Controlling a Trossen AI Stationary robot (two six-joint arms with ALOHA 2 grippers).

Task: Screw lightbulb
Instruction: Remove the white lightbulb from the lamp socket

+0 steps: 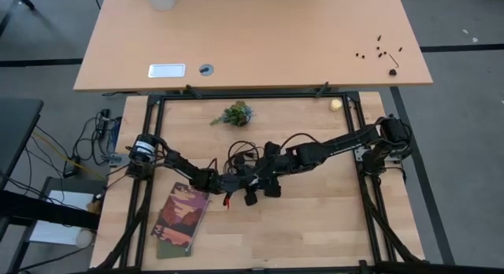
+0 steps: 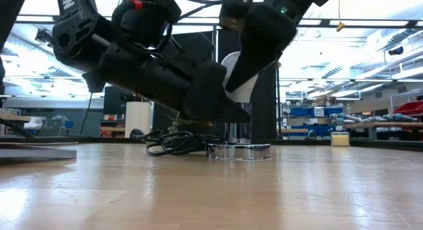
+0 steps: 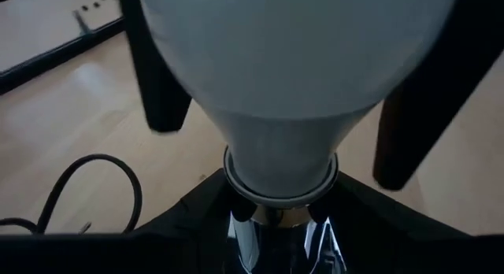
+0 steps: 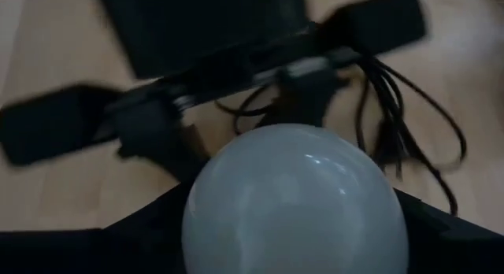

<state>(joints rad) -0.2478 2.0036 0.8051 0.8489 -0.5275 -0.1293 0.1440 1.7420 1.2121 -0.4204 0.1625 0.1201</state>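
Pale wooden boards are making up the work table [image 1: 315, 219], with a more orange desk [image 1: 252, 38] sitting just beyond its far edge. Toward the left near corner a book [image 1: 181, 219] with a painted cover is lying flat. Reaching in from the left side, the left gripper [image 1: 230, 182] is meeting the other arm at the table's middle; in its own wrist view its fingers are clenching the silvery stem just under the bulb's neck, so it is grasping the lamp's stand. Behind the grippers a black cord [image 1: 240, 153] is lying in loops, and farther back a small green plant sprig [image 1: 234, 114] is resting on the boards. In the low view the lightbulb is standing upright, base down, directly above the round silver socket disc [image 2: 239, 150], which is sitting flat on the table. From the right, the right gripper [image 1: 261, 182] is coming down over the bulb's white dome, its dark fingers [image 3: 161, 77] flanking the glass on both sides; whether they are pressing on it I cannot tell. Near the far right corner a small pale yellow round object [image 1: 336, 104] is sitting alone
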